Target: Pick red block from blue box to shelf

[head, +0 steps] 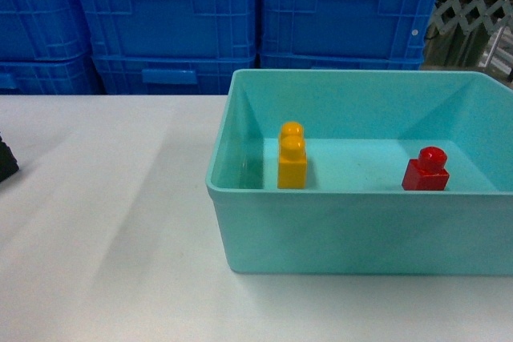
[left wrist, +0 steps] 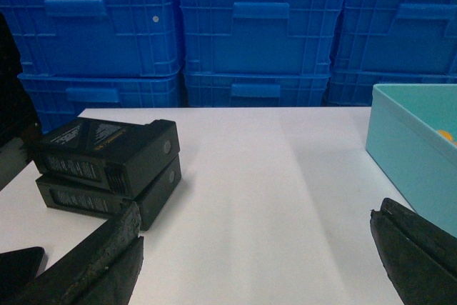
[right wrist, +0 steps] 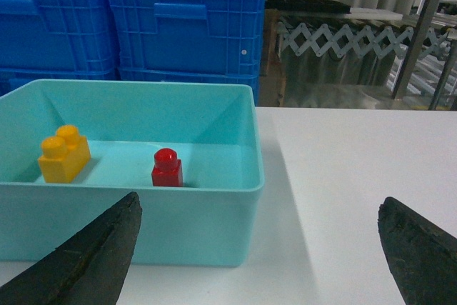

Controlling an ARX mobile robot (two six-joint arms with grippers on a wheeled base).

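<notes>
The red block stands upright on the floor of the blue box, near its right side. In the right wrist view the red block sits mid-box, and my right gripper hangs open in front of the blue box's near right corner, over the white table, holding nothing. My left gripper is open too, high over the table to the left of the blue box. Neither gripper shows in the head view. Part of the silver shelf frame rises at the far right, beyond the table.
A yellow two-stud brick stands in the box left of the red block. Dark blue ribbed crates are stacked along the back of the table. Two stacked black battery packs lie by my left finger. A folding metal grille stands behind the table.
</notes>
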